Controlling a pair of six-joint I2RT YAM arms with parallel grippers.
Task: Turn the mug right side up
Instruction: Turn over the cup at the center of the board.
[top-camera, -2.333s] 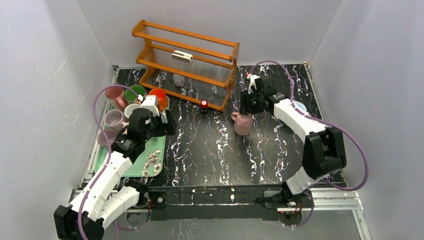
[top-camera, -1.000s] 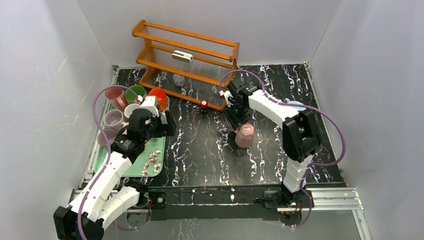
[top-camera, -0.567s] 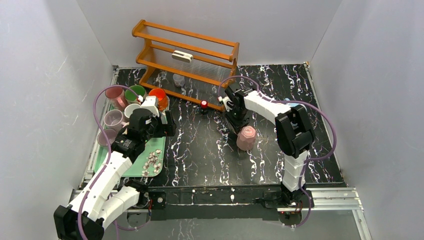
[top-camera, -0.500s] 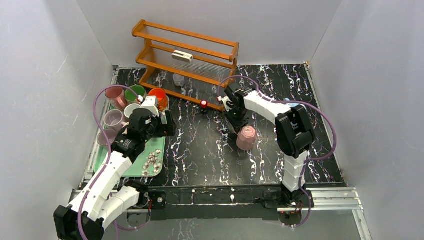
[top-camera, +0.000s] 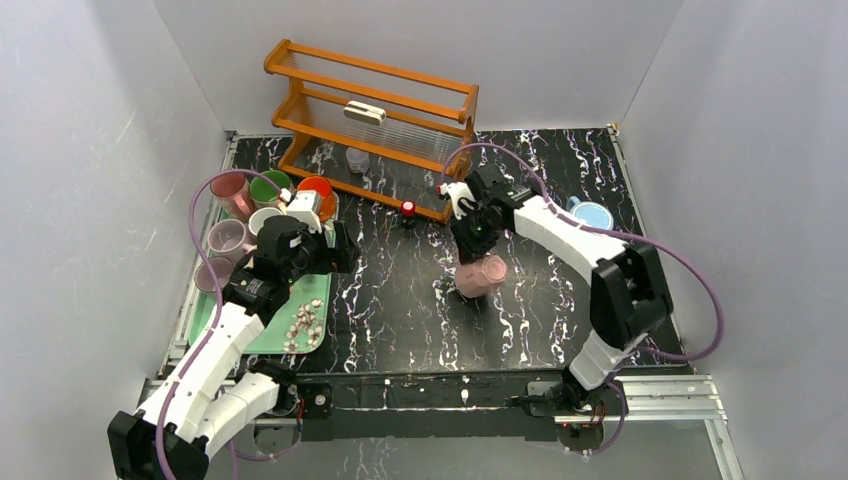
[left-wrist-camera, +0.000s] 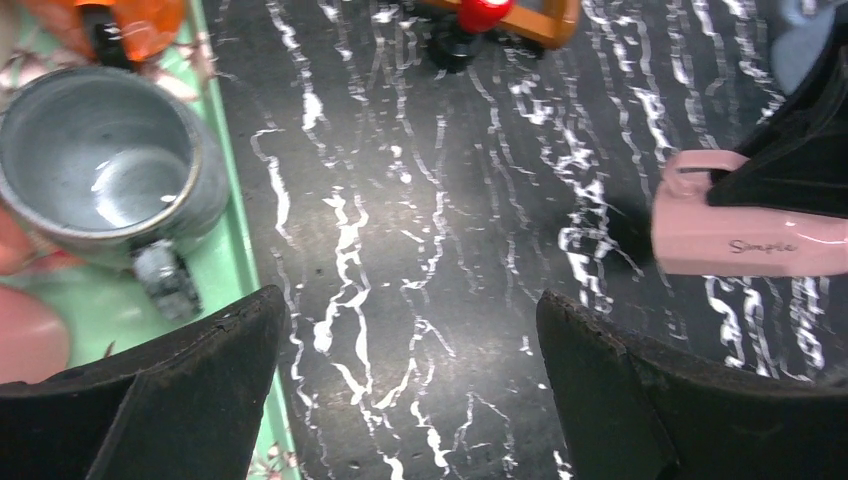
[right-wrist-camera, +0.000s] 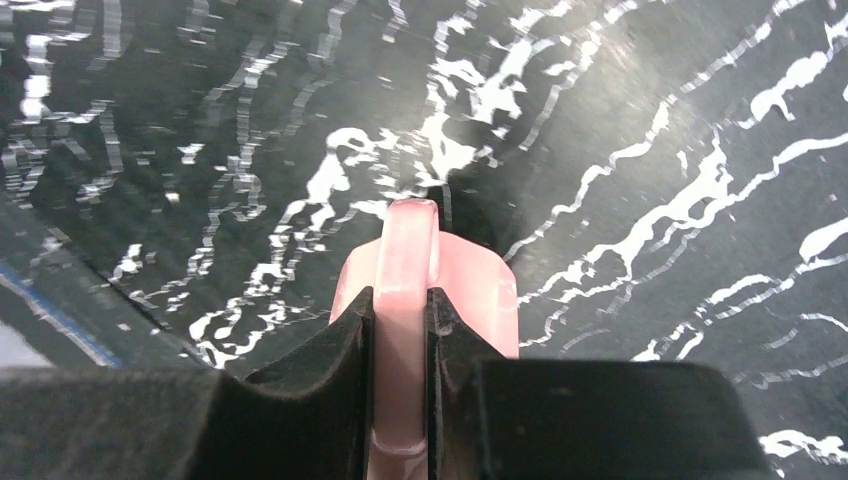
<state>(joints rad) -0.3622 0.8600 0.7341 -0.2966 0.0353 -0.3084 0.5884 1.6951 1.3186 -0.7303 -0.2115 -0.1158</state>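
Observation:
The pink mug (top-camera: 480, 276) is in the middle of the black marbled table, tipped over with its handle (right-wrist-camera: 408, 262) uppermost. My right gripper (top-camera: 472, 243) comes down on it from behind and is shut on that handle, one finger on each side (right-wrist-camera: 401, 312). The left wrist view shows the mug (left-wrist-camera: 745, 240) lying sideways at the far right, my right gripper dark above it. My left gripper (top-camera: 335, 246) hovers by the tray's right edge, open (left-wrist-camera: 410, 345), with only bare table between its fingers.
A green tray (top-camera: 203, 322) at the left holds several mugs, among them a grey mug (left-wrist-camera: 100, 160), and small white bits. An orange wooden rack (top-camera: 370, 120) stands at the back, a red-topped knob (top-camera: 408, 208) before it. A light blue cup (top-camera: 592, 214) sits at the right.
My right gripper has closed onto the mug's handle, and the mug has tipped and shifted a little left. The right arm's elbow swung out rightward. The left arm barely moved.

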